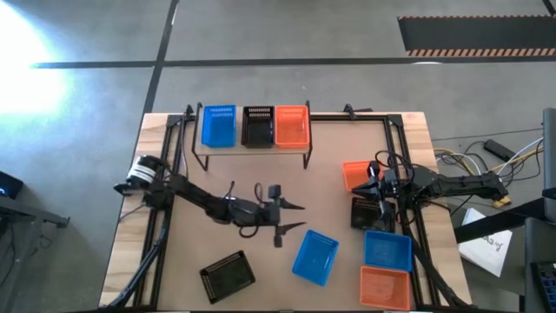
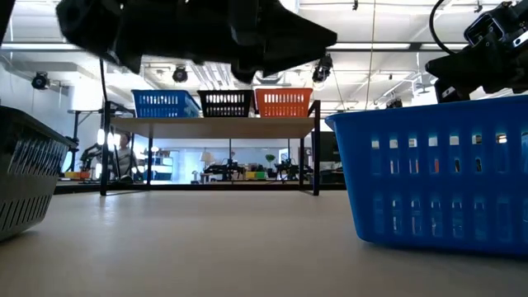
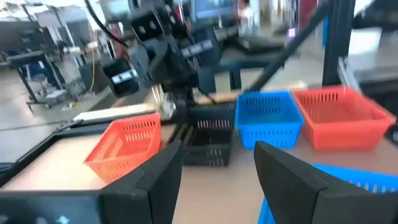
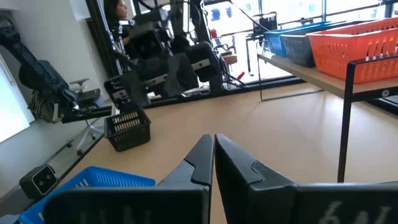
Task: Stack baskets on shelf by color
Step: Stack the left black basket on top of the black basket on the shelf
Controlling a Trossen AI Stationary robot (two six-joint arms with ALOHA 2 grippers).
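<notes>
The light-wood shelf (image 1: 252,149) at the far edge carries a blue basket (image 1: 218,126), a black basket (image 1: 257,127) and an orange basket (image 1: 292,125) side by side. On the table lie a black basket (image 1: 228,274), a blue basket (image 1: 314,258), another blue basket (image 1: 387,249), an orange basket (image 1: 385,287), a black basket (image 1: 365,214) and an orange basket (image 1: 355,173). My left gripper (image 1: 294,218) is open and empty above the table's middle, pointing right (image 3: 217,168). My right gripper (image 1: 372,178) is shut and empty by the orange basket at right (image 4: 213,149).
The table's black frame rails (image 1: 395,139) run along its edges. The shelf stands on thin black legs (image 2: 316,148). Bare tabletop (image 1: 261,178) lies between the shelf and my left arm. Cables (image 1: 486,156) lie off the table's right side.
</notes>
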